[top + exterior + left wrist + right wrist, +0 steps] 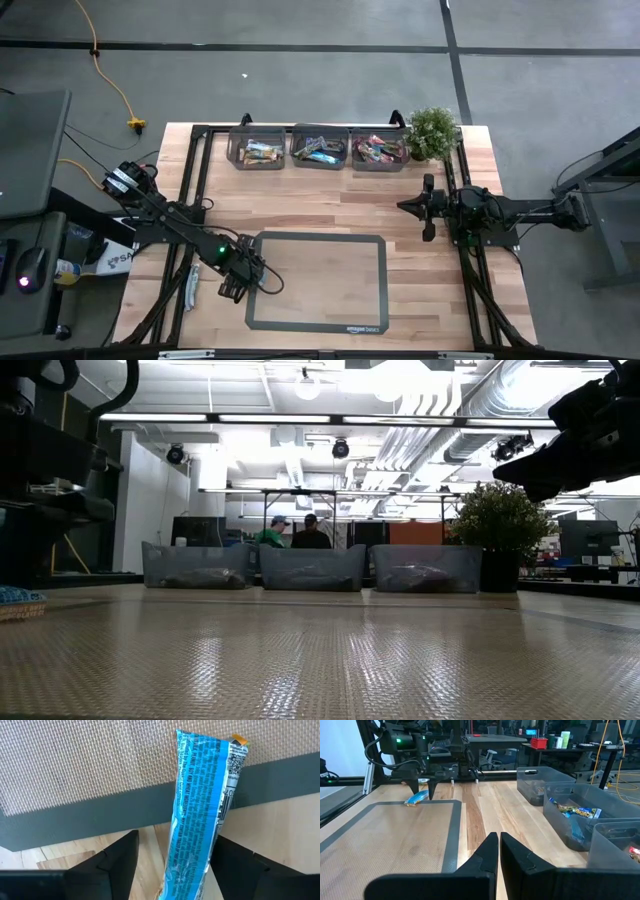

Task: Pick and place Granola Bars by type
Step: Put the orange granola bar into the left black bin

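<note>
A bright blue granola bar [200,810] lies flat across the dark border of the grey mat [318,283], one end on the mesh and the other on the wood. My left gripper [175,870] points down over the bar's wood end. It is open, with one finger on each long side of the bar. The right wrist view shows the same gripper [422,790] above the bar [417,797]. A pale wrapped bar [192,283] lies on the table left of the mat. My right gripper [498,850] is shut on nothing, held level at the table's right. My left gripper comes from above, its fingers lying across the blue bar near the end on the wood. One finger [235,865] stands right against the bar's long edge [217,845]; I cannot tell whether it touches. The other finger [120,860] stands clear of the bar.
Three clear bins [262,150], [320,150], [378,150] holding wrapped bars stand in a row at the far edge. A potted plant [432,130] stands to their right. Black frame rails [195,190] run along both sides of the table.
</note>
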Controlling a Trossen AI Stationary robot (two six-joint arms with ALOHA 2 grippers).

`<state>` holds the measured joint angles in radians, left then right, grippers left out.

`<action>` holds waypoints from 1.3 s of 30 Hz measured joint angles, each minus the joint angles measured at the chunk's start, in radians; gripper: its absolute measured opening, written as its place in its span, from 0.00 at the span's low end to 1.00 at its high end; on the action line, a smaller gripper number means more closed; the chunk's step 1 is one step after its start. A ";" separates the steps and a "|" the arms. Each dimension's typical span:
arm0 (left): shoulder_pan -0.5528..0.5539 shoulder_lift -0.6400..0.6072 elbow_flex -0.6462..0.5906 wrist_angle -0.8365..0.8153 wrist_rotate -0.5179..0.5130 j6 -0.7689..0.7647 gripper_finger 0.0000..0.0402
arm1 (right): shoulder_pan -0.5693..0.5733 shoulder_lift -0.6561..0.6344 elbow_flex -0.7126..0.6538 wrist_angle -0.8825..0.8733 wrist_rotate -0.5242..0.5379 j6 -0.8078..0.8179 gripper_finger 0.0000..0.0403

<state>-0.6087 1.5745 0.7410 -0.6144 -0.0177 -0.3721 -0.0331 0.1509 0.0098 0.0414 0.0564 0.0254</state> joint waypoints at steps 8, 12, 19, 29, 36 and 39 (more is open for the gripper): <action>0.000 0.000 0.000 0.003 0.001 -0.003 0.50 | 0.000 0.000 0.000 0.000 0.000 0.000 0.01; 0.000 0.000 0.000 0.005 0.003 -0.003 0.46 | 0.000 0.000 0.000 0.000 0.000 0.000 0.01; 0.000 0.000 0.000 0.006 0.004 -0.005 0.40 | 0.000 0.000 0.000 0.000 0.000 0.000 0.01; 0.000 0.000 0.000 0.006 0.005 -0.027 0.32 | 0.000 0.000 0.000 0.000 0.000 0.000 0.01; 0.000 0.000 0.000 0.006 0.005 -0.027 0.29 | 0.000 0.000 0.000 0.000 0.000 0.000 0.01; 0.000 -0.003 0.000 0.004 0.004 -0.027 0.27 | 0.000 0.000 0.000 0.000 0.000 0.000 0.01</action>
<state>-0.6090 1.5711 0.7406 -0.6102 -0.0136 -0.3988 -0.0331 0.1509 0.0100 0.0414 0.0563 0.0251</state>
